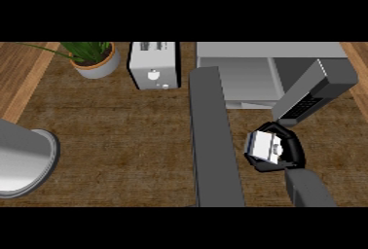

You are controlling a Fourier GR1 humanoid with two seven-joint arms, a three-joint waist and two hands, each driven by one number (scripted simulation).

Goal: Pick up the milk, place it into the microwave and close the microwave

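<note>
Head view, looking steeply down on the wooden desk [122,131]. Your right hand [287,151] has its fingers [269,130] curled round the milk [263,146], a small pale carton that shows between thumb and fingers. The milk sits in front of the microwave [266,73], just below the open door [316,92], which swings out to the right with its dark inner face turned toward the hand. The cavity's pale floor [248,78] lies bare beyond the carton.

Your left arm [212,141] reaches up the middle of the view as a long grey bar, its end level with the microwave's left front corner. You cannot tell the state of the left hand: it is not distinguishable from the forearm here.

Progress, as you may judge it: the pick-up appears done, since the milk is enclosed by the right hand. Whether the carton is off the desk or resting on it cannot be told from this steep angle. Placing it inside the cavity and closing the door remain.

Other items: a toaster [152,65] stands left of the microwave, a potted plant [93,58] further left, and a grey rounded object [25,160] is cut off at the left edge and cannot be identified. Most of the carton's body is hidden by the right hand, and the microwave's back is cut off at the top of the view.
</note>
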